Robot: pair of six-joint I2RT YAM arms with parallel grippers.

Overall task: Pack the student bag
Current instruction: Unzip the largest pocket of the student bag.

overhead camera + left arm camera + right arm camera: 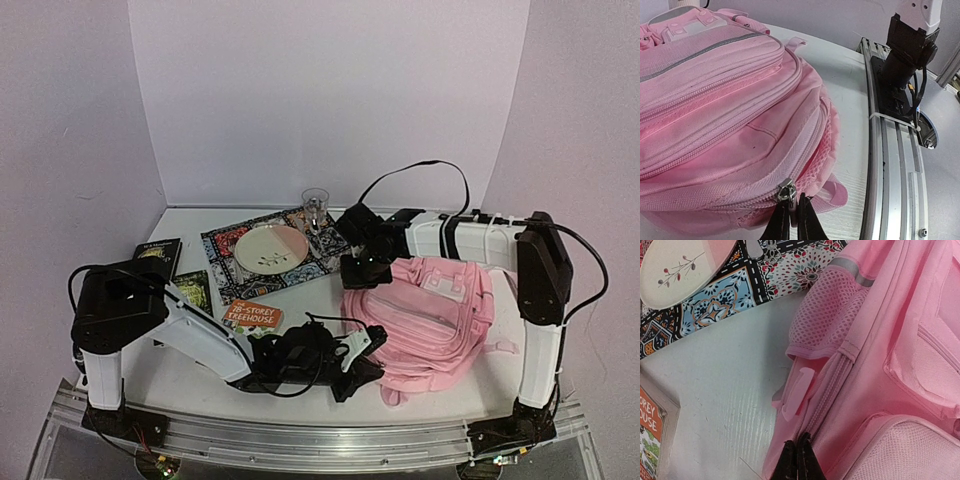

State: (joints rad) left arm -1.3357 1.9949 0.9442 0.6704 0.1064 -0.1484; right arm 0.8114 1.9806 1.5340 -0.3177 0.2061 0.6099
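Observation:
The pink student bag [440, 310] lies flat on the right half of the table. My left gripper [372, 342] is at its near left edge. In the left wrist view that gripper [794, 212] is shut on the metal zipper pull [786, 191] of the bag [730, 100]. My right gripper [362, 272] is at the bag's far left corner. In the right wrist view it [797, 446] is shut, its tips pinching the bag [890, 365] fabric beside a zip line, below a mesh side pocket [830, 315].
A patterned placemat [225, 250] with a plate [272, 248] lies at the back, a clear glass [316, 205] behind it. An orange book [252, 316] and two dark books [158, 255] lie on the left. The metal rail [895, 165] runs along the near edge.

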